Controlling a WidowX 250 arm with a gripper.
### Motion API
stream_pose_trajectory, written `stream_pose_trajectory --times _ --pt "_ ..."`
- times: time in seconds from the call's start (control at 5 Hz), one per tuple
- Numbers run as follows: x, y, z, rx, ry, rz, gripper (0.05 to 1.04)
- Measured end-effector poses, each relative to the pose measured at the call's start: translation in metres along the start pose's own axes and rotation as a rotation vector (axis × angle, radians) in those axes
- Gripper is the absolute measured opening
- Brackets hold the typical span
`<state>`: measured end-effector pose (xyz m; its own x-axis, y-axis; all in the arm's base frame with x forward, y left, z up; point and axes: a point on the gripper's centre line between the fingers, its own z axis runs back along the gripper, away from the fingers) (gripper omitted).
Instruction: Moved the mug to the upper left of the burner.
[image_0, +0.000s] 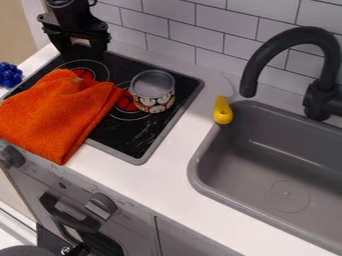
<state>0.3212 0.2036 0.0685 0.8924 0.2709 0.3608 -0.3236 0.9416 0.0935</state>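
While the black gripper (81, 52) hangs at the stove's (120, 138) eleven o'clock, its fingers stand well apart, holding nothing I can make out, presumably to leave room for a grasp. The mug (153, 91) sits upright over the burner's (126, 102) two-to-three o'clock side, so I'd guess it must go toward ten. Its upturned mouth looks empty. At the sink's (194, 172) eleven o'clock, a yellow object (223, 111) rests by the rim.
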Motion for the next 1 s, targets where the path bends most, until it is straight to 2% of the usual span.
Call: stream_pose_trajectory --times 0.2,0.4,0.6,0.8,1.0 --pt "-0.010 -0.003 -0.010 -0.014 0.041 0.005 0.999" --pt "-0.030 -0.022 -0.016 -0.080 0.128 -0.023 0.999" --pt "-0.042 -0.036 -0.008 -0.096 0.158 -0.051 0.999" --pt "-0.044 -0.051 0.009 -0.112 0.165 -0.064 0.999" --pt "-0.052 -0.069 0.011 -0.095 0.148 -0.067 0.999"
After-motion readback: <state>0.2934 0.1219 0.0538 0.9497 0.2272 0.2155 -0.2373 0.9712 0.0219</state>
